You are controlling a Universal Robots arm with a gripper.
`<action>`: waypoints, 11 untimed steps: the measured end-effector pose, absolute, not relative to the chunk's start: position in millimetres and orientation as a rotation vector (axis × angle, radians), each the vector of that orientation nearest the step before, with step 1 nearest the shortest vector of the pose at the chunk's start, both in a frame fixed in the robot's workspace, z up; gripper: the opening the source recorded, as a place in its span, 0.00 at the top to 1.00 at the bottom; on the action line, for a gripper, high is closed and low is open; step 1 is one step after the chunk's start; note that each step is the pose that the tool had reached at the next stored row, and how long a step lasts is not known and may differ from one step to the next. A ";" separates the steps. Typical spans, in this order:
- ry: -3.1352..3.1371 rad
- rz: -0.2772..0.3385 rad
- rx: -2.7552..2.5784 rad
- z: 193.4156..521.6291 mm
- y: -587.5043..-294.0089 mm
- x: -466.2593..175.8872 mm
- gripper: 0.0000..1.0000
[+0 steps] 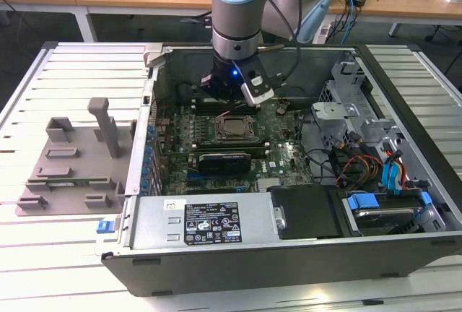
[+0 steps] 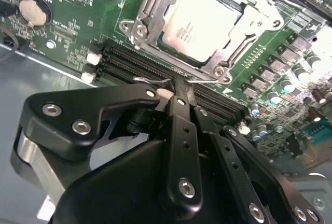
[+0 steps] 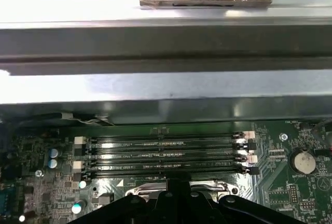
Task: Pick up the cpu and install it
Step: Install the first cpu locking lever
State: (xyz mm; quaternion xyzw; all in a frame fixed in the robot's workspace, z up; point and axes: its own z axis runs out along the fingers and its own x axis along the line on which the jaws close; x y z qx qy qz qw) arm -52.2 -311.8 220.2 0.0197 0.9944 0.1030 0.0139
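Note:
The cpu [image 2: 199, 24] lies flat in the motherboard socket, its pale silvery top facing up, with the metal socket frame [image 2: 148, 14] around its edges. In the exterior view the cpu [image 1: 232, 128] sits near the middle of the open computer case [image 1: 238, 261]. My gripper [image 2: 176, 85] is shut with nothing between its fingers. Its tip stands just beside the socket, at the edge that faces the memory slots [image 3: 166, 154]. In the exterior view the gripper [image 1: 232, 95] hangs straight down just behind the socket. Whether the tip touches the frame I cannot tell.
A long black card [image 1: 224, 160] lies in front of the socket. The power supply [image 1: 209, 222], cables [image 1: 346, 160] and a drive cage with blue tabs [image 1: 382, 204] fill the case's front and right. A grey fixture [image 1: 72, 160] stands outside on the exterior view's left. The case wall [image 3: 166, 89] rises close behind the slots.

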 end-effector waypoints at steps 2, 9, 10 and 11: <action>3.093 0.317 0.106 217.5 -311.9 -49.6 0.89; 3.090 0.288 0.156 216.6 -310.3 -45.3 0.89; 3.089 0.277 0.166 216.5 -309.1 -44.9 0.89; 3.089 0.265 0.173 216.5 -308.4 -44.6 0.89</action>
